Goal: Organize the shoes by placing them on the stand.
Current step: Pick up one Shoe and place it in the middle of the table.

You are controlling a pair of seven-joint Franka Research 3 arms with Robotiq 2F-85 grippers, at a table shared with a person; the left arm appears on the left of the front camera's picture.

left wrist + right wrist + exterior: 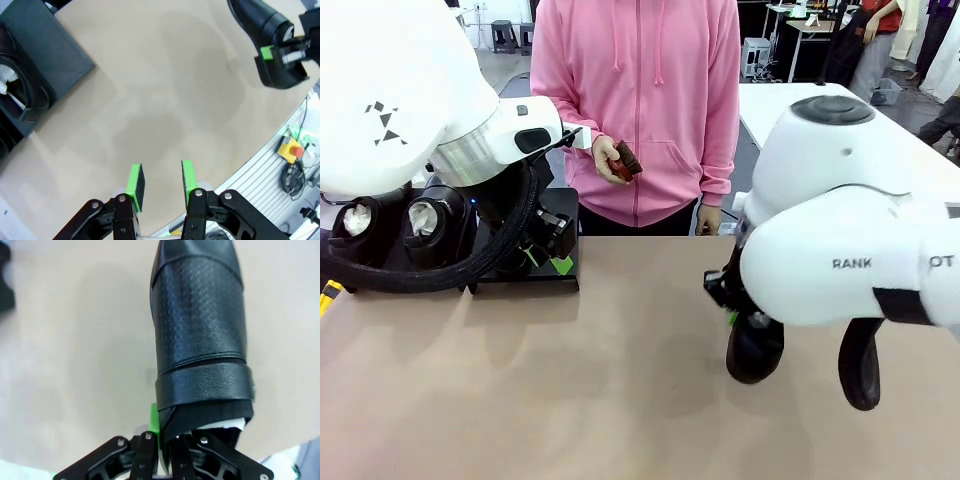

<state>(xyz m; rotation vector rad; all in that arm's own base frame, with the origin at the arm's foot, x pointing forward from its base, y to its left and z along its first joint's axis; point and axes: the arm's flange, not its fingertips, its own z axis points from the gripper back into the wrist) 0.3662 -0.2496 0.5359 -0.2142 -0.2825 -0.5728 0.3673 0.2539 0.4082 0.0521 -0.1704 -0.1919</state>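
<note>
One shoe (200,325) is carried by the right pincer (167,440), whose jaws are clenched on the rim of its heel collar, so that it hangs roughly level just above the bare surface (570,380) at the robot's right. Its leather is glossy and stiff-looking, with a textured upper; it is judged fairly light but slippery, so a pinch across the collar edge, as taken here, seems the surest hold, though some swinging may be expected. Two more shoes (390,225), stuffed with white paper, are seen already seated on the stand (525,280) at the far left. The left pincer (160,182) is held released and empty, its green pads apart, above the surface near the stand. Beyond, a small brown object (628,160) is held by the person's hand (610,160).
</note>
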